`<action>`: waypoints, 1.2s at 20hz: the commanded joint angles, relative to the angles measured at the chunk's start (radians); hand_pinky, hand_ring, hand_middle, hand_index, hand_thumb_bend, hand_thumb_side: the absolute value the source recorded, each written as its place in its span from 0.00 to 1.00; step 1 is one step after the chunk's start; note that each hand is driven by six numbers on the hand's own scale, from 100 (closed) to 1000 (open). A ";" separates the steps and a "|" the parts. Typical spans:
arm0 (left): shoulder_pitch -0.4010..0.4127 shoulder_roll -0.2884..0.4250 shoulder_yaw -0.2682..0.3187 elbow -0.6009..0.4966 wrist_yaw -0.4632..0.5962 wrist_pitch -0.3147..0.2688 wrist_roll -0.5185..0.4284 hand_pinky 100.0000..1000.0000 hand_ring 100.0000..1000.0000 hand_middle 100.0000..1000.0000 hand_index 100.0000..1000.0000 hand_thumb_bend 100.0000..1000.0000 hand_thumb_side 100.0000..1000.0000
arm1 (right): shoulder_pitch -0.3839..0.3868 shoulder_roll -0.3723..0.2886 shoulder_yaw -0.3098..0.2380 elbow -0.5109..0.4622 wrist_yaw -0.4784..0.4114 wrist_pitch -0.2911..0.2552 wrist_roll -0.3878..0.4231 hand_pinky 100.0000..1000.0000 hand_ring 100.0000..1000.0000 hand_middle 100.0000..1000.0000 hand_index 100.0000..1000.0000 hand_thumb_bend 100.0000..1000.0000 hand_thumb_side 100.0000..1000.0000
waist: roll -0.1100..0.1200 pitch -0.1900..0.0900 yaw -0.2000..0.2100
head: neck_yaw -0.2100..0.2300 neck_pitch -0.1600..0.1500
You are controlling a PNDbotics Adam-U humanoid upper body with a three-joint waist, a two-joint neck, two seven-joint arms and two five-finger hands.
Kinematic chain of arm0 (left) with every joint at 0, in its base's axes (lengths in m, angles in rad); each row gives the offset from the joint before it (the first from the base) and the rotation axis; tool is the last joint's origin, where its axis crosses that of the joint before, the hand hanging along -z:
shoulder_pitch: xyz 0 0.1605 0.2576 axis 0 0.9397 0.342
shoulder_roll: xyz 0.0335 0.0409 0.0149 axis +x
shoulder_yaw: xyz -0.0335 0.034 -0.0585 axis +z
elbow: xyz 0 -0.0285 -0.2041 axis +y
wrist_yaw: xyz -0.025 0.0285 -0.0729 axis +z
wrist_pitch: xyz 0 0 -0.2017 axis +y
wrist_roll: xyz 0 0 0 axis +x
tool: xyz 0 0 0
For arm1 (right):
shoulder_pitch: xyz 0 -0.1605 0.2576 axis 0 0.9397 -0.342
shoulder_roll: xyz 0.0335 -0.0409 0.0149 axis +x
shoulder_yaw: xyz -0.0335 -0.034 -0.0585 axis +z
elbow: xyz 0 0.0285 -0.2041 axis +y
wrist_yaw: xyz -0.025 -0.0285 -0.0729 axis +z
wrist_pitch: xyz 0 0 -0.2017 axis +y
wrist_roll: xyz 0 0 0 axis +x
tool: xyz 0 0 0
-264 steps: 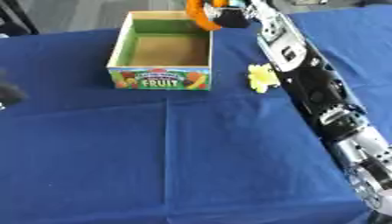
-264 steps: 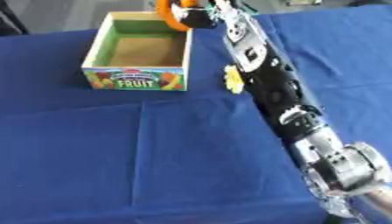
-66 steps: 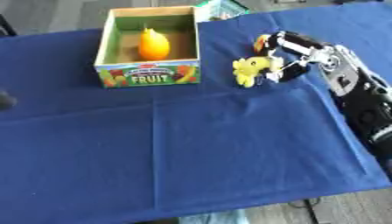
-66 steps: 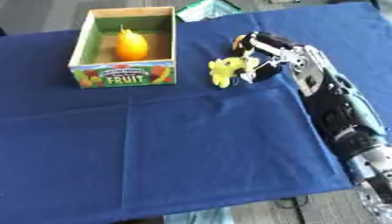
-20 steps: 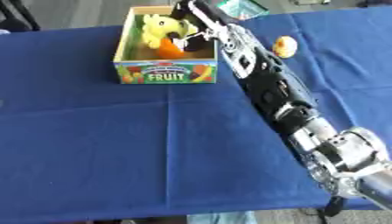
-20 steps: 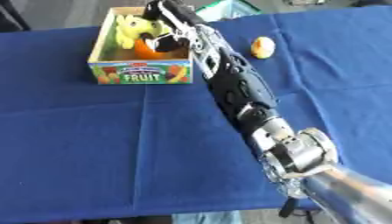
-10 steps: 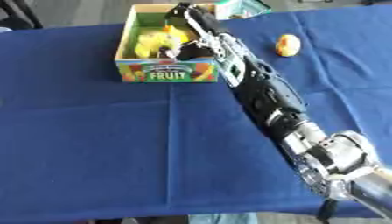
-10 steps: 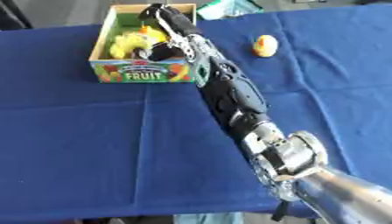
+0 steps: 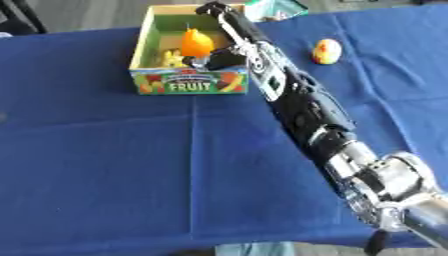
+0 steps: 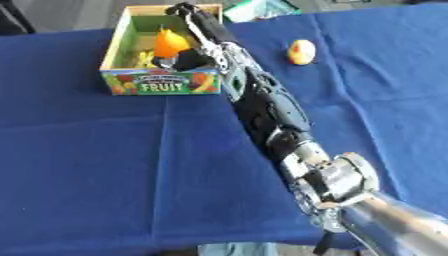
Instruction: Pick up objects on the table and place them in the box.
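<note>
The open cardboard box (image 9: 189, 87) with "FRUIT" on its front stands at the back left of the blue table. Inside it an orange fruit (image 9: 196, 43) stands upright, and a yellow toy (image 9: 170, 60) lies low at the front. My right arm stretches from the lower right corner up over the box's right wall. My right hand (image 9: 222, 60) points sideways inside the box, just right of the yellow toy. A small yellow-and-orange rounded object (image 9: 326, 51) lies on the cloth to the right of the box. My left hand shows in neither view.
A teal packet (image 9: 276, 8) lies at the table's far edge behind the box. The blue cloth (image 9: 105, 170) covers the whole table, with fold lines across the middle. Dark chair legs (image 9: 19, 15) stand beyond the far left corner.
The yellow toy has gone from high in the box to its front floor. My right hand has sunk into the box beside it, uncovering the orange fruit. The camera has shifted a little.
</note>
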 commanded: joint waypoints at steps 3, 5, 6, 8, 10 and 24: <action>-0.001 0.019 0.008 -0.012 0.001 -0.001 0.005 0.72 0.57 0.50 0.72 0.00 0.47 | -0.029 -0.064 -0.005 -0.060 -0.097 0.007 0.049 0.86 0.86 0.84 0.89 0.57 0.35 | -0.002 -0.019 -0.010 | 0.011 0.005; 0.000 0.019 0.009 -0.012 0.001 -0.001 0.006 0.72 0.57 0.50 0.72 0.00 0.47 | -0.032 -0.083 -0.004 -0.075 -0.125 0.009 0.068 0.86 0.86 0.83 0.88 0.57 0.35 | -0.003 -0.021 -0.015 | 0.014 0.005; 0.001 0.020 0.009 -0.012 0.000 -0.001 0.006 0.72 0.57 0.50 0.72 0.00 0.47 | -0.033 -0.093 -0.003 -0.082 -0.137 0.009 0.075 0.86 0.85 0.82 0.88 0.56 0.35 | -0.003 -0.021 -0.017 | 0.015 0.005; 0.002 0.020 0.010 -0.012 -0.001 -0.001 0.007 0.72 0.57 0.50 0.72 0.00 0.47 | -0.035 -0.111 -0.003 -0.096 -0.154 0.010 0.082 0.85 0.85 0.81 0.88 0.56 0.34 | -0.004 -0.022 -0.022 | 0.017 0.005; 0.004 0.021 0.011 -0.013 -0.001 -0.001 0.008 0.72 0.57 0.50 0.72 0.00 0.47 | -0.037 -0.130 -0.007 -0.103 -0.167 0.016 0.084 0.85 0.84 0.80 0.87 0.55 0.33 | -0.005 -0.024 -0.027 | 0.019 0.005; 0.010 0.026 0.018 -0.016 -0.005 -0.001 0.014 0.72 0.57 0.50 0.72 0.00 0.47 | -0.004 -0.238 -0.066 -0.039 -0.162 0.093 0.030 0.85 0.84 0.77 0.84 0.51 0.30 | -0.011 -0.026 -0.048 | 0.019 0.005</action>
